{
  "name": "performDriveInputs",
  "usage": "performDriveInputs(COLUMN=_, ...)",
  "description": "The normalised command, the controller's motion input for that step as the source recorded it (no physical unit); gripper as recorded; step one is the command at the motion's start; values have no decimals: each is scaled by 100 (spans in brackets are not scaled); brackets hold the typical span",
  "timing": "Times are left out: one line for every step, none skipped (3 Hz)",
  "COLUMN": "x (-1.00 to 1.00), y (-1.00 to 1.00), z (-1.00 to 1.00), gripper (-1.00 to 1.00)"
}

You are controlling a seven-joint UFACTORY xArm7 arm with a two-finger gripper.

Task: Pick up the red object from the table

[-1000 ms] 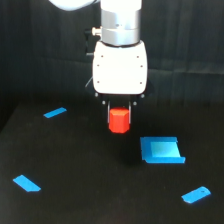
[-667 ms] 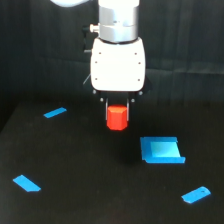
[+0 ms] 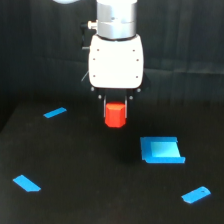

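The red object (image 3: 115,114) is a small orange-red block held between the fingers of my gripper (image 3: 115,111) under the white arm head. It hangs clear above the black table (image 3: 80,195), near the middle of the exterior view. The gripper is shut on it. The block's upper part is visible between the fingers.
A large flat blue square piece (image 3: 161,150) lies on the table to the exterior view's right of the block. Small flat blue pieces lie at the left back (image 3: 55,112), left front (image 3: 26,183) and right front (image 3: 196,194). A dark curtain stands behind.
The gripper has risen with the red object in it, lifting the block higher above the table. The blue pieces have not moved.
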Motion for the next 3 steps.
performDriveInputs(x=7, y=-1, z=3, gripper=-89)
performDriveInputs(x=3, y=-13, z=4, gripper=-98)
performDriveInputs(x=5, y=-2, z=15, gripper=-90)
